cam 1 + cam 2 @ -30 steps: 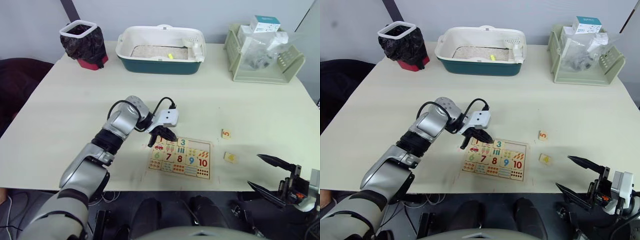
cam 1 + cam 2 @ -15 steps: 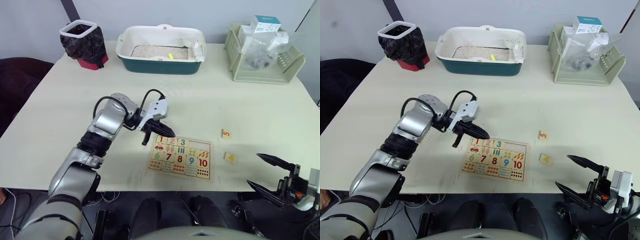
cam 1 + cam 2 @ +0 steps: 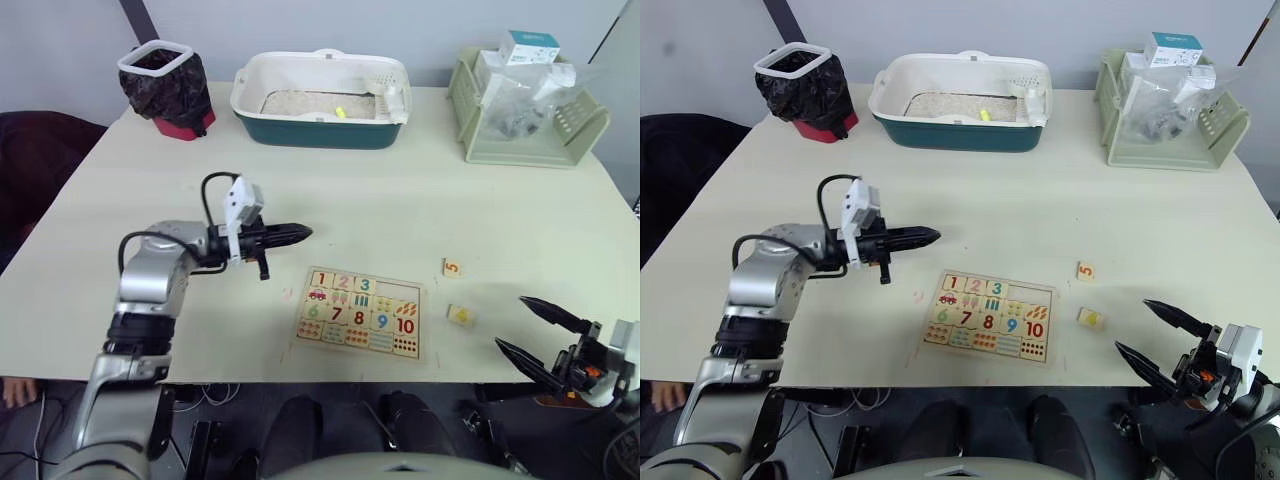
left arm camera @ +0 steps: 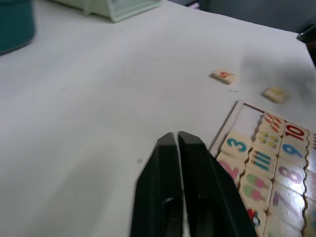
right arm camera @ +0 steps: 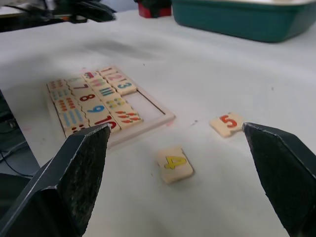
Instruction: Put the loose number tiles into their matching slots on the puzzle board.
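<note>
The left gripper hovers over the table with its black fingers pressed together, holding nothing. The puzzle board lies just beyond and to the right of its tips, tiles 1, 2 and 3 seated (two slots bare). The right gripper waits wide open and empty; the 4 tile and 5 tile lie loose just ahead of it.
</note>
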Available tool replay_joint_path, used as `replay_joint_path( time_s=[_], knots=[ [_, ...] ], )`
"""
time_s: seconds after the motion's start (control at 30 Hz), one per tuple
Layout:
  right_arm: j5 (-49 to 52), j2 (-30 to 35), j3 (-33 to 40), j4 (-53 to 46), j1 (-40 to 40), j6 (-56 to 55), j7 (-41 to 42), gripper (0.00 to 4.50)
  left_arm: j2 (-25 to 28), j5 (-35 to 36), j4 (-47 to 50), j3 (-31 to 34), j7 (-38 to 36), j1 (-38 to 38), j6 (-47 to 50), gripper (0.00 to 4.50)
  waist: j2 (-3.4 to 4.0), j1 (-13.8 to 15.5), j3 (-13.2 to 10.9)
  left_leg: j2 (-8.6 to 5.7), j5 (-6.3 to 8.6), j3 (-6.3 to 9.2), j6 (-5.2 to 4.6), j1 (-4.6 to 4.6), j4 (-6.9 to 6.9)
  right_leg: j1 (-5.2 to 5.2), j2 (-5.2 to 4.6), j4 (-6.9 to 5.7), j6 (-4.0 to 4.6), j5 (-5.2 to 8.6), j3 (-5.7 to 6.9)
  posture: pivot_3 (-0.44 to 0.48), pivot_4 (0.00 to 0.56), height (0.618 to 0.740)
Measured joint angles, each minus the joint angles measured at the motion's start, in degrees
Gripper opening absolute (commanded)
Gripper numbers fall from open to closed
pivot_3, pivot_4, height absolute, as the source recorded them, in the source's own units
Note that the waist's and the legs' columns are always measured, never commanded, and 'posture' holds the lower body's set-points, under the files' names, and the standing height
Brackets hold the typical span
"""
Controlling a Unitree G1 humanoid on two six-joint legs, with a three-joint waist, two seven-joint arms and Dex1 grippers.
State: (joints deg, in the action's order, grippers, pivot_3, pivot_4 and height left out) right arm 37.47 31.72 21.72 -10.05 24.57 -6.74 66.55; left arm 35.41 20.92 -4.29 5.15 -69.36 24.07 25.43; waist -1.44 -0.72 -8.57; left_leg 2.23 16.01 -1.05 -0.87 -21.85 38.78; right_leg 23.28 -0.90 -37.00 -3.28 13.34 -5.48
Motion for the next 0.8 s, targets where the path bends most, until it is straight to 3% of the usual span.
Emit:
replay_joint_path(
  time_s=[0.03, 0.2, 0.23, 0.67, 0.8],
  knots=[
    [0.1, 0.0, 0.2, 0.0, 0.0, 0.3, -0.2, 4.50, 0.4, 0.5, 0.5, 0.7, 0.4, -1.1, 0.0, 1.55, -0.01, 0.0, 0.0, 0.00, 0.00, 0.00, 0.00, 0.00, 0.00, 0.00, 0.00, 0.00, 0.00, 0.00, 0.00, 0.000, 0.150, 0.740],
    [0.7, 0.9, 1.6, 0.2, 0.7, 2.1, -0.5, 4.50, 2.4, 3.8, 5.4, 8.1, 3.2, -11.3, -1.0, 4.17, 0.01, -0.2, 0.0, 0.04, 0.00, -0.08, 0.00, 0.08, -0.01, -0.02, -0.04, 0.00, 0.00, 0.00, -0.02, 0.000, 0.150, 0.740],
    [0.8, 1.1, 2.1, 0.4, 1.1, 2.4, -0.6, 4.50, 2.7, 4.4, 5.8, 9.4, 3.4, -13.2, -1.0, 4.40, 0.00, -0.1, 0.0, 0.04, 0.00, -0.06, 0.00, 0.07, -0.02, -0.01, -0.04, 0.00, 0.01, 0.01, 0.01, 0.000, 0.150, 0.740],
    [1.0, 1.7, 5.0, 3.4, 2.6, 2.9, 1.5, 4.50, 5.0, 6.3, 7.1, 17.8, 2.1, -32.2, -10.4, 4.40, 0.00, 0.0, 0.0, 0.08, 0.01, -0.15, 0.01, 0.08, -0.04, 0.03, -0.08, 0.04, -0.23, 0.15, -0.01, 0.000, 0.150, 0.740],
    [0.9, 1.8, 5.6, 4.6, 2.7, 1.9, 2.9, 4.50, 4.8, 6.4, 7.2, 18.7, 2.7, -34.7, -12.1, 4.40, -0.01, 0.0, 0.0, 0.09, 0.01, -0.16, 0.01, 0.10, -0.04, 0.02, -0.10, 0.05, -0.24, 0.16, -0.01, 0.000, 0.150, 0.740]
  ],
)
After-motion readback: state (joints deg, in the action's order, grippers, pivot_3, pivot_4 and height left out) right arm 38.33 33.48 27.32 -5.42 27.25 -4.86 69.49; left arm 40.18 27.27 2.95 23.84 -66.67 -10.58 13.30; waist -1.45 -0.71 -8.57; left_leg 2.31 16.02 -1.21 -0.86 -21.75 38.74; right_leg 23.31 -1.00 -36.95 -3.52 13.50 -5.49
